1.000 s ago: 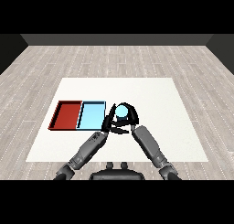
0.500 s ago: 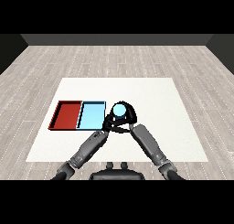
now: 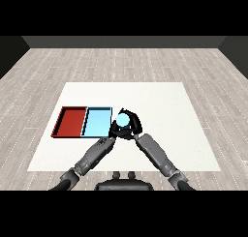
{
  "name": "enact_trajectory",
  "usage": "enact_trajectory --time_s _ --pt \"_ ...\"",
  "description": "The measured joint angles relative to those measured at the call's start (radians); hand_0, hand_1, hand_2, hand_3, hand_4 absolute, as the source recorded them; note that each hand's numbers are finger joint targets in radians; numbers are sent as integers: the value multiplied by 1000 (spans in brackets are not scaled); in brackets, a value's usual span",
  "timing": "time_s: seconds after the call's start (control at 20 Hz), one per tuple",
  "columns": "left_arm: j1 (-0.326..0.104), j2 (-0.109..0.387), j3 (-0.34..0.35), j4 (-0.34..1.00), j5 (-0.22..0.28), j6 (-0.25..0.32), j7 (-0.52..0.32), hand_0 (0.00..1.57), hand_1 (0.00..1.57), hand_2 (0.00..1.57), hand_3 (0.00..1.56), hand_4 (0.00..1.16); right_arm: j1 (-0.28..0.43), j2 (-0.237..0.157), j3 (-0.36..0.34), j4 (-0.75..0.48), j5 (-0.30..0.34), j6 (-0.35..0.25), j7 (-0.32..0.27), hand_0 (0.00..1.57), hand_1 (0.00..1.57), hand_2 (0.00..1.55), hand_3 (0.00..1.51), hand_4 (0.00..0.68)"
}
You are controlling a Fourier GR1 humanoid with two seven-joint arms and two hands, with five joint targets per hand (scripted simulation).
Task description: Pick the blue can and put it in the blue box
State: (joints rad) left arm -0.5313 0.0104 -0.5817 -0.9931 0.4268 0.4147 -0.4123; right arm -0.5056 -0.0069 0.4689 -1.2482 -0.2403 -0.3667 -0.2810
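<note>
To the left of the right hand [image 3: 130, 127], two shallow trays are seen lying side by side on the table [image 3: 160, 105], their long edges touching: the red tray [image 3: 71, 122] farther out, the blue tray [image 3: 97, 121] just beside the hand. Nothing is seen inside either tray; only their flat floors show. The table is white, and it is surrounded by a floor [image 3: 145, 62] of pale grey planks, with a dark wall [image 3: 121, 41] closing the room at the back. The left forearm is brought in from the lower left, and the left hand [image 3: 114, 130] is found low beside the right one, largely hidden; its fingers cannot be made out. The right forearm is angled in from the lower right. The can [image 3: 123, 120], seen from above as a light blue disc, is enclosed by the curled fingers and thumb of the right hand, just right of the blue tray's near corner and outside it.
</note>
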Motion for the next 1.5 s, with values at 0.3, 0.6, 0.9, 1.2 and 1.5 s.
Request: enact_trajectory --time_s 0.3,0.6,0.9,1.2,1.5 --pt "-26 13 -34 22 44 31 -5 0 0 0 0 465 3 -7 19 -11 -8 -8 -8 1444 1444 1443 1358 504" --pt "-34 17 -53 19 80 133 10 1571 1571 1571 1483 1138 -29 -13 14 4 -20 4 -3 1428 1428 1462 1378 524" --pt "-54 14 -75 34 75 203 41 1571 1571 1553 1462 1137 -16 -13 0 9 -28 26 -23 1426 1426 1459 1379 534" --pt "-59 18 -57 18 28 229 50 1571 1571 1554 1464 1140 -24 -13 -3 -13 -32 14 10 1097 1097 1188 1033 400" --pt "-53 5 -39 33 3 231 56 1571 1571 1559 1466 1138 -17 -3 -7 -5 31 0 34 0 0 0 0 0"
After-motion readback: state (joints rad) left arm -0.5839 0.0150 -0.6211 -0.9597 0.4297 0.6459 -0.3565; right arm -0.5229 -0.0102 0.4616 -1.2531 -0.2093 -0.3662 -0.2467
